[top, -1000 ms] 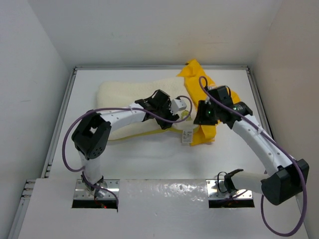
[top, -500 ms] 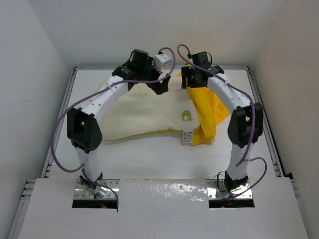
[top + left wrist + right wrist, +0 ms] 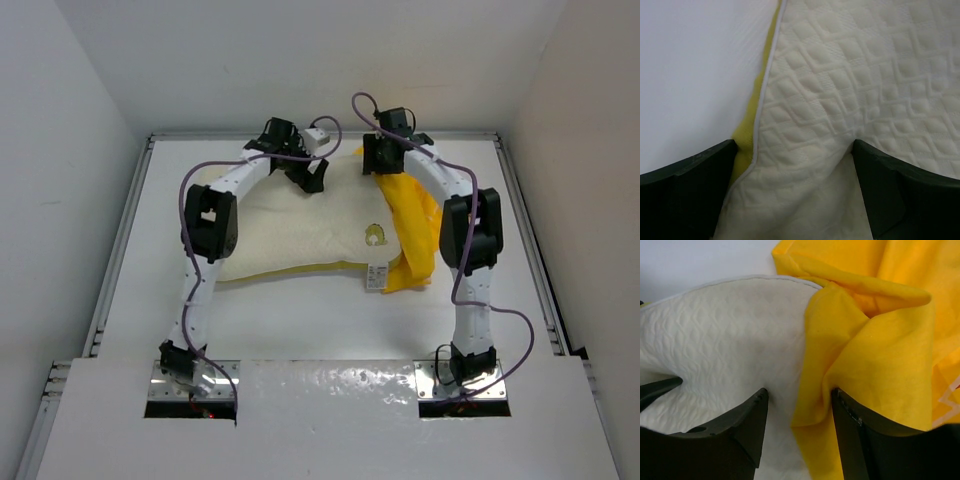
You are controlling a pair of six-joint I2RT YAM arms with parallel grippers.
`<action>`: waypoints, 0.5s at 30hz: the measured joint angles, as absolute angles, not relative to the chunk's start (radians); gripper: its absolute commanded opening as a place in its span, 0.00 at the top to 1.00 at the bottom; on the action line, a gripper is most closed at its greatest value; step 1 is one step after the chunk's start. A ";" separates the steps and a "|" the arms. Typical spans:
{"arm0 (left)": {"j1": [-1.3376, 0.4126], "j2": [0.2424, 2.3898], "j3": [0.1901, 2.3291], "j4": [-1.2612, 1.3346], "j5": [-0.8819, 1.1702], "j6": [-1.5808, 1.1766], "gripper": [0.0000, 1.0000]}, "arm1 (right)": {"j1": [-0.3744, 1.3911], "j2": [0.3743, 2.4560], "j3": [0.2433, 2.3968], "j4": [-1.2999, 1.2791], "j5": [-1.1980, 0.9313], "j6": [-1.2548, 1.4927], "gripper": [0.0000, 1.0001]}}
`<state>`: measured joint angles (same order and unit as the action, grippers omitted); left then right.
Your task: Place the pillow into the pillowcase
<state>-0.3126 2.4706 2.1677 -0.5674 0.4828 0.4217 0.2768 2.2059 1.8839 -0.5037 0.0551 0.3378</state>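
The cream-white pillow [image 3: 290, 230] lies across the middle of the table, with a small white tag [image 3: 376, 274] at its near right corner. The yellow pillowcase [image 3: 415, 225] lies bunched over the pillow's right end. My left gripper [image 3: 310, 176] is at the pillow's far edge, its jaws wide open and pressed into the dimpled pillow [image 3: 840, 90] beside its yellow edge band [image 3: 747, 145]. My right gripper [image 3: 380, 163] is at the far right corner. Its jaws are partly open and straddle the pillowcase's edge [image 3: 860, 355] where it lies over the pillow [image 3: 730, 335].
White walls enclose the table at the back and both sides, close behind both grippers. Metal rails [image 3: 120, 240] run along the table's left and right edges. A white panel [image 3: 320, 400] covers the near edge by the arm bases.
Both arms swung from the pillow's middle to its far edge, then lowered. The grippers now press onto the pillow and the pillowcase edge.
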 measured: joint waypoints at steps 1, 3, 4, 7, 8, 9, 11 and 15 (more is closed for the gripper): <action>-0.314 2.467 2.152 -0.551 0.501 0.437 0.11 | 0.276 2.206 1.875 -0.499 0.056 0.341 0.49; -0.315 2.455 2.132 -0.538 0.525 0.463 0.38 | 0.275 2.204 1.854 -0.487 0.058 0.344 0.58; -0.315 2.453 2.130 -0.541 0.532 0.468 0.70 | 0.276 2.204 1.843 -0.480 0.063 0.343 0.66; -0.320 2.452 2.135 -0.565 0.570 0.494 1.00 | 0.278 2.203 1.821 -0.462 0.075 0.338 1.00; -0.325 2.452 2.138 -0.575 0.577 0.502 1.00 | 0.279 2.201 1.816 -0.455 0.078 0.341 1.00; -0.329 2.452 2.139 -0.580 0.579 0.512 1.00 | 0.281 2.197 1.807 -0.449 0.081 0.342 1.00; -0.333 2.442 2.120 -0.579 0.582 0.523 1.00 | 0.279 2.187 1.791 -0.443 0.083 0.343 1.00; -0.339 2.381 2.038 -0.589 0.579 0.560 1.00 | 0.278 2.181 1.788 -0.444 0.072 0.343 1.00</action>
<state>-0.3386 2.3810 2.0380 -0.5892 0.5793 0.5598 0.2779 2.1807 1.7882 -0.4442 0.0723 0.3428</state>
